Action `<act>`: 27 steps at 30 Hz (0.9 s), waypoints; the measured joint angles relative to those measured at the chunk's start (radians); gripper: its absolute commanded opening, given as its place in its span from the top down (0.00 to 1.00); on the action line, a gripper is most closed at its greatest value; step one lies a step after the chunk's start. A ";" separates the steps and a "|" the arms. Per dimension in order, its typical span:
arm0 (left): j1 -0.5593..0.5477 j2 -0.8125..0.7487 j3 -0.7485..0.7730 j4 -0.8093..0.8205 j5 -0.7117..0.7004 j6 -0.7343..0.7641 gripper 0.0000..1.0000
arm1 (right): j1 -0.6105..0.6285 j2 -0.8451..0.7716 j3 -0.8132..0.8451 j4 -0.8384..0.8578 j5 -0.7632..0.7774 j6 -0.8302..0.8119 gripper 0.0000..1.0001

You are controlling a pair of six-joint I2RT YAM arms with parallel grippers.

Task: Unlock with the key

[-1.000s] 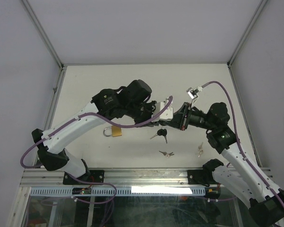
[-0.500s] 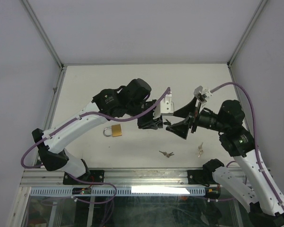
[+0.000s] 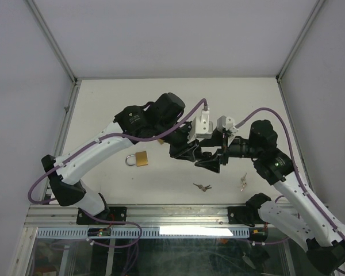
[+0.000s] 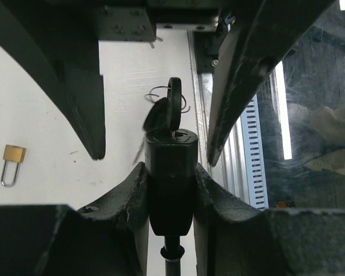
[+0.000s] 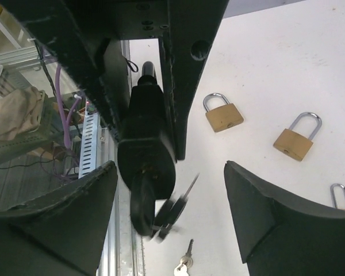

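Note:
My left gripper (image 4: 171,192) is shut on a black padlock (image 4: 171,172), held above the table with its keyway toward the right arm. A black-headed key (image 4: 173,109) sits in the keyway, and spare keys (image 5: 178,208) dangle blurred from its ring. My right gripper (image 5: 169,172) is open, its fingers (image 5: 63,218) standing wide on either side of the key (image 5: 141,210) without touching it. From above, the left gripper (image 3: 187,150) and right gripper (image 3: 211,159) meet over the table's middle with the padlock (image 3: 199,152) between them.
A brass padlock (image 3: 139,158) lies on the table left of the grippers. Two small key sets (image 3: 202,186) (image 3: 242,182) lie near the front edge. The right wrist view shows two brass padlocks (image 5: 224,116) (image 5: 299,141) and a further shackle (image 5: 340,195).
My right gripper, shut at the key a second ago, opened and drew back, then came in again with its jaws wide around the key. The key ring now swings.

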 measured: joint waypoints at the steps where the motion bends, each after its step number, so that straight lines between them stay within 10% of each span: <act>1: 0.000 0.004 0.006 0.000 0.004 0.000 1.00 | 0.006 0.013 0.000 0.011 0.000 -0.008 0.31; 7: 0.000 0.019 0.035 -0.007 0.013 0.002 1.00 | 0.044 0.040 -0.002 0.042 -0.002 -0.029 0.54; 18: 0.000 0.055 0.072 -0.036 0.013 0.007 1.00 | 0.052 0.054 0.040 -0.064 -0.006 -0.174 0.38; 27: 0.001 0.061 0.104 -0.072 0.016 0.030 1.00 | 0.053 0.079 0.101 -0.179 0.002 -0.290 0.60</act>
